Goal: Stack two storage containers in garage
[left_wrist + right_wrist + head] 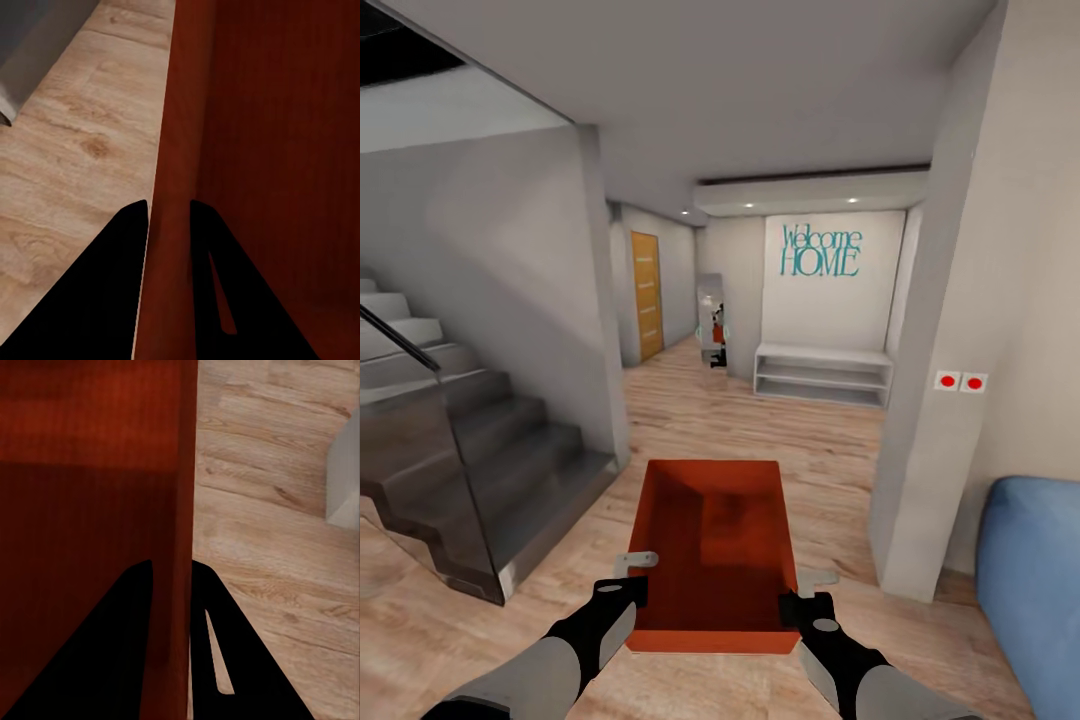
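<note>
An orange-red storage container [712, 540] with no lid hangs in front of me above the light wood plank floor, held between both arms. My left gripper [632, 590] is shut on its left wall, and the left wrist view shows the thin wall [171, 187] pinched between the two dark fingers. My right gripper [797, 605] is shut on the right wall, the wall [180, 510] again clamped between its fingers. The container is empty inside.
A grey staircase [470, 450] with a glass balustrade stands at the left. A white pillar [925, 400] and a blue sofa [1030, 590] are at the right. Ahead, a hallway leads to a light wooden door [646, 295], a white shelf [823, 373] and a "Welcome HOME" wall.
</note>
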Robot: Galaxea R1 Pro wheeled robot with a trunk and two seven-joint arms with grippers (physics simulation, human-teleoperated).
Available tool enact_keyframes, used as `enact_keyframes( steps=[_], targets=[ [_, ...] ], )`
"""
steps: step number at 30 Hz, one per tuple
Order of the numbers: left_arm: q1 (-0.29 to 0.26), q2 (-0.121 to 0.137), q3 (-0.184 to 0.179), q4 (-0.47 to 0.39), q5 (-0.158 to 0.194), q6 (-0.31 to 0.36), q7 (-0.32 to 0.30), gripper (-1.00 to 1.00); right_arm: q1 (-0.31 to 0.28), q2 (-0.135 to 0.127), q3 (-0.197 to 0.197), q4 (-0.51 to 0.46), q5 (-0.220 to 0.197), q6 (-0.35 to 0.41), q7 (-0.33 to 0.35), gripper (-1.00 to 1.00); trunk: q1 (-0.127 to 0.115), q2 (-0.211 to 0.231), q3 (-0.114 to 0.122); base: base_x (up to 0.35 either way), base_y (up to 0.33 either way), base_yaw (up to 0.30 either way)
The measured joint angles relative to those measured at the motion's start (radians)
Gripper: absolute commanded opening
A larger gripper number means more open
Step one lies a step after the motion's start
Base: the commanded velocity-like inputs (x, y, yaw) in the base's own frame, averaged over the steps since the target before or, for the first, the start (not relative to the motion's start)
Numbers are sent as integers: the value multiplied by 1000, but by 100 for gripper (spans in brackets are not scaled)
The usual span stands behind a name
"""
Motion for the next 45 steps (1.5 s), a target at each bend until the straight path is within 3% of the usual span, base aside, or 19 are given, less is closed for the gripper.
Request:
enact_keyframes(
  steps=[45],
  targets=[
    [0, 0, 0, 0, 0, -2, -1, -100, 0, 0, 1, 0, 0, -2, -1, -100, 0, 0, 0, 322, 0, 0]
  ],
)
